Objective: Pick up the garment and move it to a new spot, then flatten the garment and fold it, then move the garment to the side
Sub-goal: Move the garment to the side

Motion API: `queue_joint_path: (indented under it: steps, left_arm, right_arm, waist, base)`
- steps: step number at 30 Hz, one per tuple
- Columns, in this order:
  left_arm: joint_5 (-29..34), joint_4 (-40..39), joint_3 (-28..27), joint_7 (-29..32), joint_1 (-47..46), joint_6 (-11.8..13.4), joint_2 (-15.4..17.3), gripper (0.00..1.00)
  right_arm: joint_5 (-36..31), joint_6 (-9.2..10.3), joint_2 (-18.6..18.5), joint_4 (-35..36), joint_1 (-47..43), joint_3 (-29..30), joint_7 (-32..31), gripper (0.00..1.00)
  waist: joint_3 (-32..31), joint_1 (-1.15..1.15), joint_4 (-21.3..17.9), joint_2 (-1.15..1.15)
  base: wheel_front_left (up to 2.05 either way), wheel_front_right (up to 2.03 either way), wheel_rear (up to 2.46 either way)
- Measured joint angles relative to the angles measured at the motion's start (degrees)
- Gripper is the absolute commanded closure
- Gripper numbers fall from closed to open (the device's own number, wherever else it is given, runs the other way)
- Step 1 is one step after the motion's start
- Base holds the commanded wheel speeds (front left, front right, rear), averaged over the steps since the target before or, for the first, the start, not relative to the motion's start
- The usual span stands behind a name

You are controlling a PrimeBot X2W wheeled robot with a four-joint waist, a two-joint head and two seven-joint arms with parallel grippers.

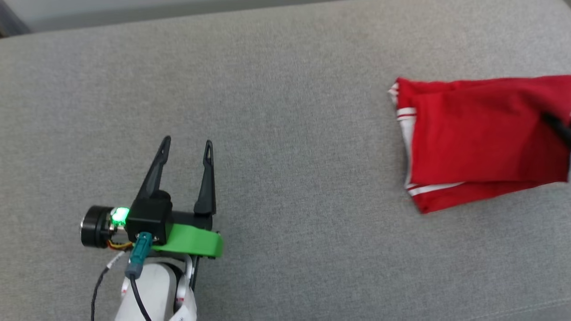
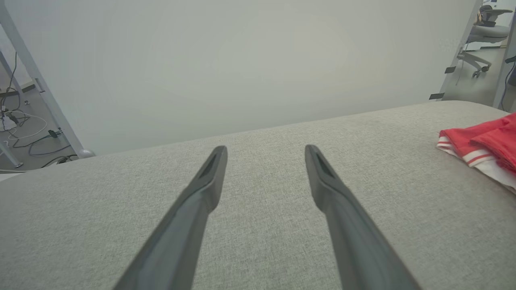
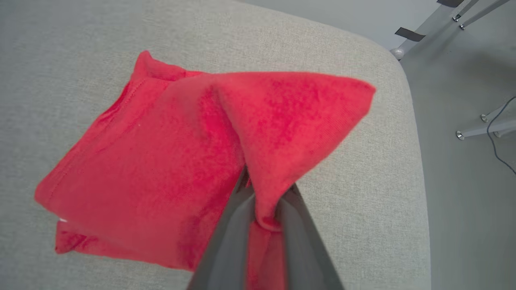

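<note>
One garment (image 1: pixel 473 142), folded to a rough rectangle, lies on the grey bench (image 1: pixel 285 67), well to the right of the left end effector (image 1: pixel 187 141) and a little farther forward. Its long axis runs left to right, with the striped-trim end pointing toward that end effector. Two end effectors: the left is spread wide and empty, while the right end effector (image 3: pixel 267 190) is pinched on a lifted red corner of the garment
</note>
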State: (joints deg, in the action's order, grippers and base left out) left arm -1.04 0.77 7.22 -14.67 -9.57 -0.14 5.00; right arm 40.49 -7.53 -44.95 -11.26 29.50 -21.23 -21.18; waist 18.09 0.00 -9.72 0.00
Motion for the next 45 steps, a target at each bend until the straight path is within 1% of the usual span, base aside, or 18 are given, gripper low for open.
queue_joint_path:
  steps: [1,5,10,14,18,21,23,25,26,27,30,33,37,41,45]
  left_arm:
    - [0.1,-0.5,0.0,0.0,-1.3,-0.2,0.4,0.0]
    - [0.3,-1.5,-0.1,0.0,-3.5,-0.2,1.0,0.0]
    - [0.5,-2.7,-0.3,0.0,-5.0,-0.2,1.7,0.0]
    - [0.5,-3.6,-0.5,0.0,-5.3,-0.1,2.1,0.0]
    - [0.5,-4.3,-0.5,0.0,-6.0,-0.1,2.3,0.0]
    - [0.5,-4.4,-0.4,0.0,-6.2,-0.1,2.3,0.0]
    - [0.5,-4.3,-0.3,0.0,-6.3,0.0,2.3,0.0]
    - [0.5,-4.3,-0.3,0.0,-6.4,0.2,2.3,0.0]
    - [0.5,-4.2,-0.3,0.0,-6.4,0.3,2.3,0.0]
    - [0.5,-4.0,-0.2,0.0,-6.4,0.4,2.3,0.0]
    - [0.5,-3.6,-0.2,0.0,-6.3,0.5,2.3,0.0]
    - [0.5,-3.2,-0.2,0.0,-6.3,0.7,2.3,0.0]
    - [0.2,-2.6,-0.2,0.0,-5.6,1.0,2.2,0.0]
    - [-0.5,-1.9,-0.3,0.0,-4.2,1.2,2.0,0.0]
    - [-0.7,-1.4,-0.3,0.0,-2.5,1.5,1.7,0.0]
  right_arm:
    - [-0.6,0.0,-1.9,-2.6,1.5,1.4,-0.6,1.0]
    - [-1.7,0.0,-5.2,-7.6,3.7,3.3,-1.9,1.0]
    - [-3.5,0.0,-7.4,-13.8,6.4,6.7,-2.2,1.0]
    - [-5.2,0.0,-8.1,-17.7,8.7,9.6,-1.6,1.0]
    - [-6.7,0.0,-8.0,-21.0,11.2,12.1,-0.7,1.0]
    - [-8.1,0.0,-8.0,-23.2,12.6,12.4,0.1,1.0]
    - [-8.9,0.0,-7.5,-24.5,13.5,12.6,1.1,1.0]
    - [-9.0,0.0,-6.3,-25.9,14.5,13.1,1.4,1.0]
    - [-9.1,0.0,-5.6,-26.7,14.7,13.2,1.4,0.76]
    - [-9.4,0.0,-5.1,-27.2,14.8,13.1,1.5,0.0]
    - [-10.8,0.0,-4.5,-29.0,15.0,13.3,3.1,0.0]
    - [-12.2,0.0,-4.4,-29.4,15.0,13.2,5.0,0.0]
    - [-13.1,0.0,-3.8,-28.7,15.1,13.2,9.6,0.0]
    - [-14.3,0.0,-2.7,-26.3,15.1,14.0,16.7,0.0]
    - [-17.5,0.0,-0.5,-23.7,15.1,16.3,25.0,0.0]
  waist:
    - [2.1,0.0,-0.2,0.0]
    - [6.0,0.0,-0.2,0.0]
    - [9.9,0.01,0.1,0.0]
    - [12.4,0.01,0.5,0.0]
    - [14.2,0.01,0.9,0.0]
    - [15.0,0.01,1.4,0.0]
    - [15.1,0.01,1.7,0.0]
    - [15.0,0.01,1.8,0.0]
    - [14.7,0.01,1.8,0.0]
    - [14.5,0.01,1.8,0.0]
    - [13.4,0.0,1.9,0.0]
    - [12.1,0.0,1.9,0.0]
    - [9.8,0.0,2.1,0.0]
    - [7.2,0.0,2.3,0.0]
    - [4.5,0.0,2.8,0.0]
  base:
    - [0.0,0.0,0.0]
    - [0.0,0.0,0.0]
    - [0.0,0.0,0.0]
    - [0.0,0.0,0.0]
    - [0.0,0.0,0.0]
    - [0.0,0.0,0.0]
    - [0.0,0.0,0.0]
    - [0.0,0.0,0.0]
    - [0.0,0.0,0.0]
    - [0.0,0.0,0.0]
    - [0.0,0.0,0.0]
    - [0.0,0.0,0.0]
    - [0.0,0.0,0.0]
    - [0.0,0.0,0.0]
    - [0.0,0.0,0.0]
